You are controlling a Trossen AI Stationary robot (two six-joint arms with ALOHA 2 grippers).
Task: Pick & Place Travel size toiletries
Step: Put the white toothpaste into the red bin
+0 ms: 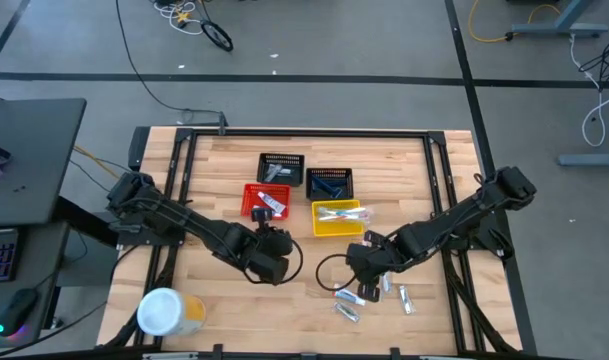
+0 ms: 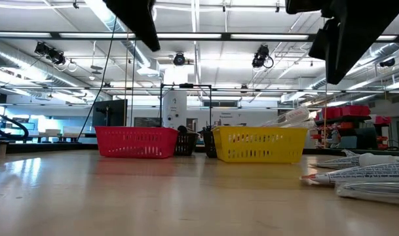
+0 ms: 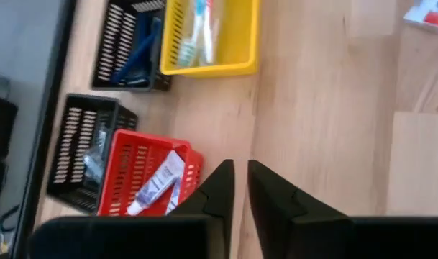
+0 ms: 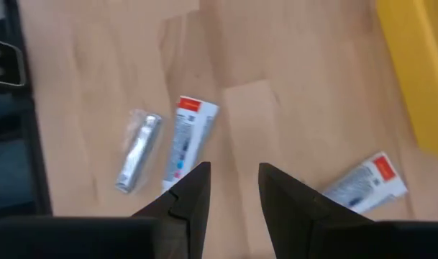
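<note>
The right gripper (image 4: 233, 188) hangs open and empty over a white tube (image 4: 186, 140) lying near the yellow basket (image 1: 336, 218). Next it likely must drop down and pinch that tube. The left gripper (image 3: 236, 188), slightly apart and empty, moves away from the red basket (image 3: 143, 180).

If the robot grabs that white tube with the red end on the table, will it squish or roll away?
The tube looks flat and crimped at one end, so it probably won't roll. It seems soft, so it may squish a little. It looks small and likely light, so a push might slide it across the smooth table.
</note>
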